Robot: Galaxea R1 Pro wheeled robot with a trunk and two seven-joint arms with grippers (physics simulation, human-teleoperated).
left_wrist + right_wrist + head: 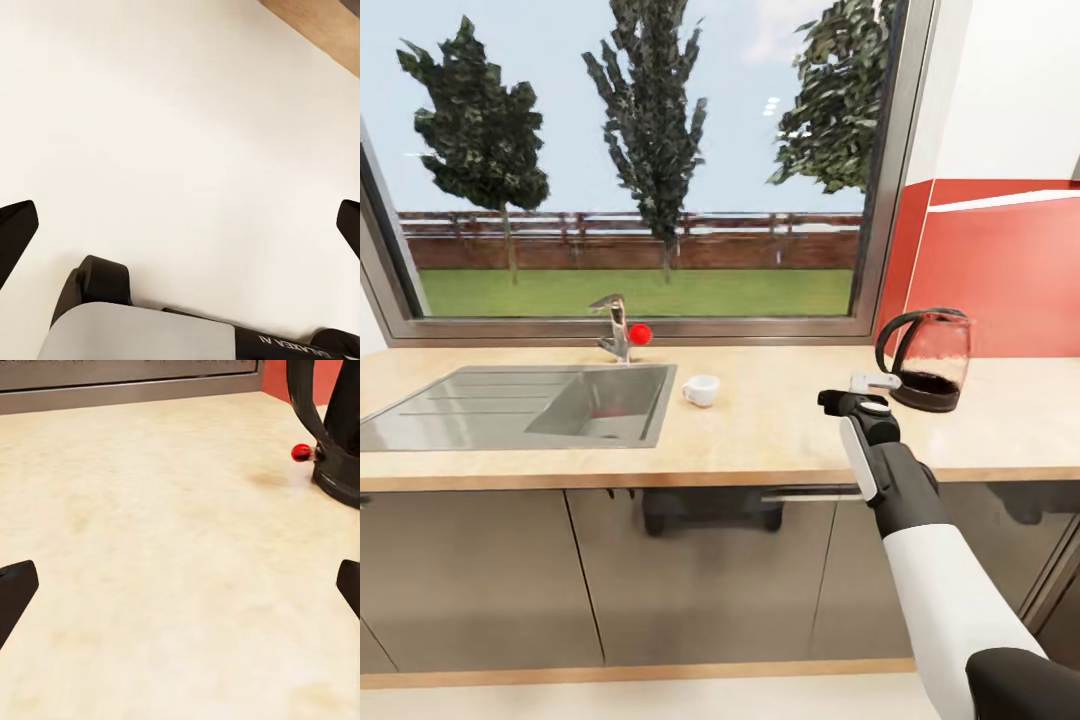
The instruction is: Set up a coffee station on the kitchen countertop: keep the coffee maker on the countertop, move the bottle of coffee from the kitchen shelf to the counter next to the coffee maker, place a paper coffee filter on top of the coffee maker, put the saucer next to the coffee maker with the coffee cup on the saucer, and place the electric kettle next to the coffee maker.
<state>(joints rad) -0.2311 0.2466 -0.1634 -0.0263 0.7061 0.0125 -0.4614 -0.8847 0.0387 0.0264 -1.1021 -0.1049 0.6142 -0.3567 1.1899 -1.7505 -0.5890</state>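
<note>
On the wooden countertop in front of you, below the wide window, the electric kettle stands at the right, close to the red wall panel. It is upright, its glass body dark at the base, and its black handle faces your right arm. The coffee cup sits alone on the bare counter just right of the steel sink, well apart from the kettle. Behind the sink the faucet rises against the window frame, with a small red knob at its side.

Your right gripper is raised over the counter, just left of the kettle's handle and near it, though no contact shows. From the right wrist camera its two dark fingertips stand at the far edges of the picture, so the hand is spread wide with nothing between them. That same view has the kettle's base and handle ahead and off to one side, with a little red button on its base.

Your left gripper appears in the left wrist camera, where its fingertips also sit far apart at the picture's edges, wide and holding nothing. Beyond them lies a pale, plain surface with a strip of wood at one corner; you cannot tell from this what it is. Part of the robot's own body shows beneath.
</note>
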